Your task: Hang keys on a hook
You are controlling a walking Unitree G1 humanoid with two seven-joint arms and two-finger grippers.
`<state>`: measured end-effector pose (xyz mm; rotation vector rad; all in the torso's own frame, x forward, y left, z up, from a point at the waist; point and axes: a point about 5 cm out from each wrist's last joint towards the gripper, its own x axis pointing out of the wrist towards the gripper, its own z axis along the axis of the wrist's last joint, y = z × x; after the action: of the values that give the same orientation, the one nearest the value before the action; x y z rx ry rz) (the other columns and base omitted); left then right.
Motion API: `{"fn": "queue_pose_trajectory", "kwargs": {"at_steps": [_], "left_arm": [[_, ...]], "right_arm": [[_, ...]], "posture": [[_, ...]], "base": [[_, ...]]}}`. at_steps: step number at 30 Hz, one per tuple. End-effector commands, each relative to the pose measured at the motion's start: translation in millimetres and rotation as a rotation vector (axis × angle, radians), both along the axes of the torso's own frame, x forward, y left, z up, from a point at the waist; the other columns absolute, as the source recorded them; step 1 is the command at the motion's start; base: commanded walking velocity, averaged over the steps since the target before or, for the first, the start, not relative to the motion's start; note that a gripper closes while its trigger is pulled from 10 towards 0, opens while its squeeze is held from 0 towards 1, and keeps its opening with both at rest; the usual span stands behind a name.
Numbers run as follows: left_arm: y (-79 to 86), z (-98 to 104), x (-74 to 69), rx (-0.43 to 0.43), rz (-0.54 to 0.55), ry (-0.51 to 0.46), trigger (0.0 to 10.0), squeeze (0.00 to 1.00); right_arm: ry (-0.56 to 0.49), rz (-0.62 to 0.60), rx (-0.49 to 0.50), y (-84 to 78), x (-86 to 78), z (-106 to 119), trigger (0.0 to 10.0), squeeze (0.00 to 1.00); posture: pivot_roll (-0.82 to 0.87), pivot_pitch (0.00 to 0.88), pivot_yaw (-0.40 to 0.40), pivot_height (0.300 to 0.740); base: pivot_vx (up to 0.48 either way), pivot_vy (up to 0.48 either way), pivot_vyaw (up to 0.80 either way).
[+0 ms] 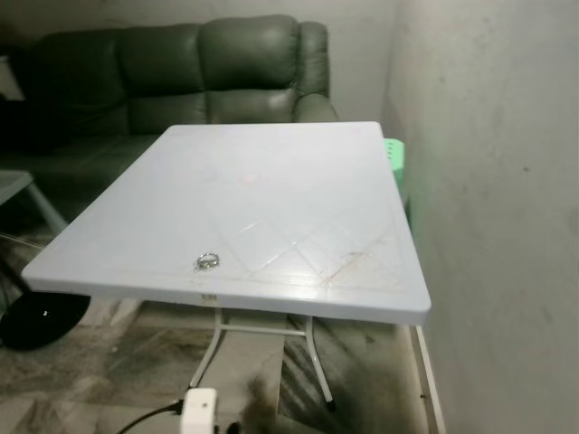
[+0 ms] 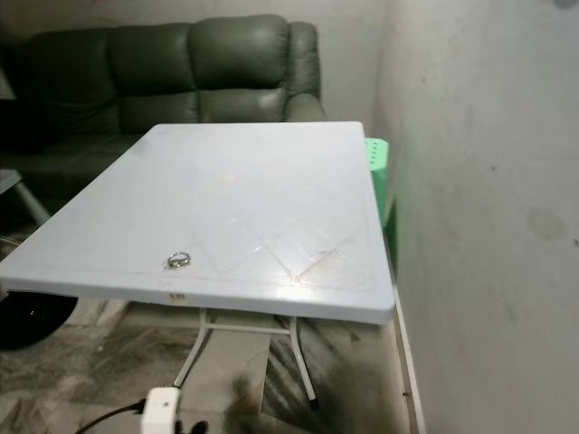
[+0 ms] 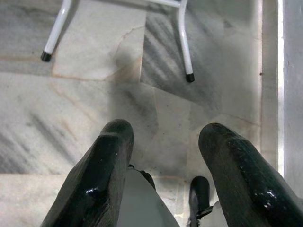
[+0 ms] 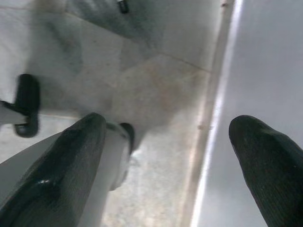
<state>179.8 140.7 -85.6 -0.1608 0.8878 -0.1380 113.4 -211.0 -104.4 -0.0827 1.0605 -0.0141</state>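
Both hands hang idle toward the floor: left hand [image 3: 163, 156] released, fingers parted over the marble tiles; right hand [image 4: 165, 156] likewise spread wide beside the wall [image 4: 265, 71]. Neither carries anything, since the keys [image 1: 207, 261] lie on the surface [image 1: 271, 181] near its front left edge, awaiting pickup.

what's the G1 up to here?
Nothing is being handled yet. The keys lie near the front edge of the white table, beside the wall. Both arms hang low over the marble floor: the left gripper and the right gripper are open and empty. I can't make out a hook.
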Motion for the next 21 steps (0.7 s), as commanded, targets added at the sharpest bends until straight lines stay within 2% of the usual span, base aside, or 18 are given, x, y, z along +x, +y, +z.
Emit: {"fn": "queue_pose_trajectory", "kwargs": {"at_steps": [1, 4, 21], "left_arm": [[12.3, 0.3, 0.7, 0.029, 0.024, 0.003, 10.0, 0.0], [13.2, 0.3, 0.8, 0.029, 0.032, 0.004, 10.0, 0.0], [14.5, 0.4, 1.0, 0.026, 0.048, 0.005, 10.0, 0.0]], "right_arm": [[-0.021, 0.003, 0.028, 9.9, 7.9, 0.7, 10.0, 0.0], [-0.02, 0.0, 0.029, 10.3, 7.9, 0.7, 10.0, 0.0], [-0.016, -0.03, 0.049, 12.9, 5.3, -0.6, 10.0, 0.0]], "posture": [[0.0, 0.0, 0.012, 0.74], [0.0, 0.0, 0.013, 0.74], [0.0, 0.01, 0.02, 0.74]], "base": [[0.0, 0.0, 0.0], [0.0, 0.0, 0.0], [0.0, 0.349, 0.0]]}}
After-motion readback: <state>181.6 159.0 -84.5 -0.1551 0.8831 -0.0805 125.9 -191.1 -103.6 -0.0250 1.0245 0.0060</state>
